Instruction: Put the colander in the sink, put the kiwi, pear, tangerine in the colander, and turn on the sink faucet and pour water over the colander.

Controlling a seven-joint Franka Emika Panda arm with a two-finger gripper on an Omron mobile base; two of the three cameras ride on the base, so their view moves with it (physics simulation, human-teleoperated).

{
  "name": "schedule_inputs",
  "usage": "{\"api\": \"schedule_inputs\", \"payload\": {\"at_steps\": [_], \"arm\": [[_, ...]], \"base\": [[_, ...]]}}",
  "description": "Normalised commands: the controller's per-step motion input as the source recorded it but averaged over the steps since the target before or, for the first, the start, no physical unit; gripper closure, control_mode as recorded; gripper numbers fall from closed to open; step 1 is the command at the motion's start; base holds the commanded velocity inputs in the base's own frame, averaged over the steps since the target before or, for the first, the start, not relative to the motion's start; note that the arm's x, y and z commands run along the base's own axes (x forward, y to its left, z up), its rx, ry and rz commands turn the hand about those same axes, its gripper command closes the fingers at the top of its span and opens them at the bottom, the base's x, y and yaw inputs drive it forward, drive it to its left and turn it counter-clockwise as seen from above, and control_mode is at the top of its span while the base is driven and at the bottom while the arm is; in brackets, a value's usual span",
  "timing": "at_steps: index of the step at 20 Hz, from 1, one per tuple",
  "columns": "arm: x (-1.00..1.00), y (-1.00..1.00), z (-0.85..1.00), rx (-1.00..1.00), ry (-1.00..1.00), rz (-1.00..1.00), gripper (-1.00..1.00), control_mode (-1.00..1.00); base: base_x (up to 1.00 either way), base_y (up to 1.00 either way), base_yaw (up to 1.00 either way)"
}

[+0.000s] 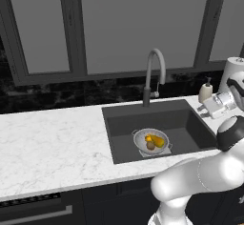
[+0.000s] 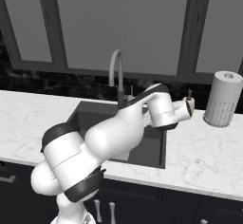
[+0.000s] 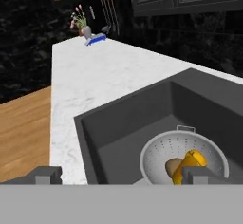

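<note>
- One colander point(image 1: 152, 140), silver-grey, sits on the floor of the sink point(image 1: 176, 119), toward the basin's front edge in the left base view.
- Fruit inside the colander: one brown kiwi point(image 1: 150, 146) at the front, one yellow-green pear point(image 1: 158, 141) beside it, and a spot of orange, the tangerine point(image 1: 148, 138), just behind. Three pieces counted there.
- Hand view looks down into the same colander point(image 3: 185, 159); its perforated wall and one small handle are plain. The kiwi point(image 3: 173, 167) and a yellow-orange fruit touching it show; I cannot tell pear from tangerine here.
- One sink faucet point(image 1: 153, 75), a tall gooseneck, stands behind the sink at the back rim, spout arched toward the basin. No water visible at the spout.
- Right base view: the arm's bulk covers most of the sink point(image 2: 90, 116), colander hidden; faucet point(image 2: 116, 74) rises behind the arm.
- Gripper point(image 3: 123, 174): two dark tips at the bottom of the hand view stand wide apart, nothing between them, above the sink's near side. In the left base view the hand hangs right of the sink.
- One white soap pump bottle point(image 1: 206, 92) right of the sink; one paper towel roll point(image 2: 221, 99) farther right.
- One marble counter point(image 1: 52, 143) surrounds the sink; the hand view alone shows one flower vase point(image 3: 83, 26) at its far end.
</note>
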Motion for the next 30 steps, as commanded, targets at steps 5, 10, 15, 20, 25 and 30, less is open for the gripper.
{"api": "schedule_inputs", "payload": {"at_steps": [5, 10, 15, 20, 25, 30], "arm": [[0.22, 0.02, -0.18, 0.03, -0.01, -0.03, -1.00, -1.00], [0.16, -0.01, -0.18, 0.00, -0.02, 0.00, -1.00, -1.00], [0.44, -0.02, -0.09, 0.00, -0.07, -0.03, -1.00, -1.00], [0.63, 0.14, -0.07, 0.00, -0.13, -0.09, -1.00, -1.00], [0.48, 0.04, 0.00, 0.03, -0.28, -0.06, -1.00, -1.00], [0.46, 0.06, 0.01, 0.24, -0.06, 0.00, -1.00, -1.00]], "base": [[0.00, 0.00, 0.00], [0.00, 0.00, 0.00], [0.00, 0.00, 0.00], [0.00, 0.00, 0.00], [0.00, 0.00, 0.00], [0.00, 0.00, 0.00]]}}
